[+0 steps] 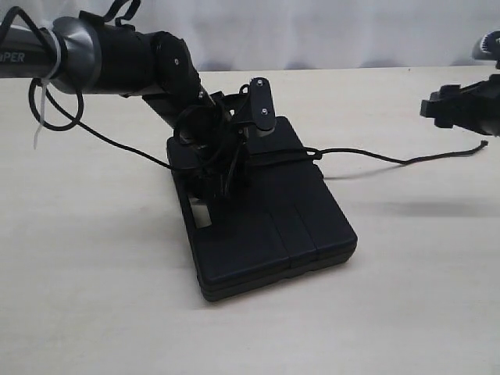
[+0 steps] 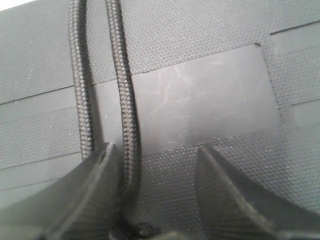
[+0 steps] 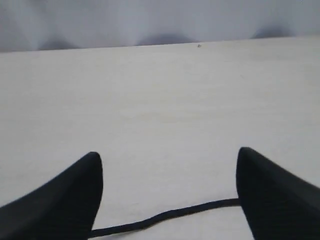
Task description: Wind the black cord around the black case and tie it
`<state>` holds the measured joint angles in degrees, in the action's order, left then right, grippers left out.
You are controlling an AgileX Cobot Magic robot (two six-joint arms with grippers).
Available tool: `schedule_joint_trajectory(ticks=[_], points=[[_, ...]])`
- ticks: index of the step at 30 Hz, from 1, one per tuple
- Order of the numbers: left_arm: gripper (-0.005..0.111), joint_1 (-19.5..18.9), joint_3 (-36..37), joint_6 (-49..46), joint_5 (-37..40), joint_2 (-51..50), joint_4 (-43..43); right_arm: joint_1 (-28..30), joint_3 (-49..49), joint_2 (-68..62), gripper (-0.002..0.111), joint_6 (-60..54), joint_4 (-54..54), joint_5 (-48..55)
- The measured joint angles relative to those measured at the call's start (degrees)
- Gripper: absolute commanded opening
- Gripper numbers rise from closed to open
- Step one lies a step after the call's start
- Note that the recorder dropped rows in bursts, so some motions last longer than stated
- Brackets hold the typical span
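The left claw (image 2: 157,150) hangs spread over the black case (image 2: 210,105), a black cord (image 2: 126,105) strand between its jaws — the right claw (image 3: 170,152), released, hovers above the table (image 3: 150,100).

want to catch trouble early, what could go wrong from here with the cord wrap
1. The left claw stands open with one black cord strand beside one finger, unclamped; the two strands on the black case may slacken.
2. The cord's free tail lies flat on the table below the open right claw; it could be hard to pinch.
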<state>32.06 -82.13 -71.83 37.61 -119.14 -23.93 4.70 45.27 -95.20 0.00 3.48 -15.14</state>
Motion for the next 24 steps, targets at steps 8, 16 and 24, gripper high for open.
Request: schedule_joint_trajectory(ticks=[8, 16, 24], points=[[0.047, 0.0, 0.07, 0.0, -0.12, 0.0, -0.26, -13.3, -0.01, -11.44, 0.049, -8.95, 19.0, -3.84], [0.047, 0.0, 0.22, 0.0, -0.5, 0.0, -0.48, -14.06, 0.12, -17.43, 0.061, -32.81, 2.48, -13.99], [0.047, 0.0, 0.35, 0.0, -0.64, 0.0, -0.58, -14.06, 0.12, -21.38, 0.03, -36.04, 3.51, -16.29]])
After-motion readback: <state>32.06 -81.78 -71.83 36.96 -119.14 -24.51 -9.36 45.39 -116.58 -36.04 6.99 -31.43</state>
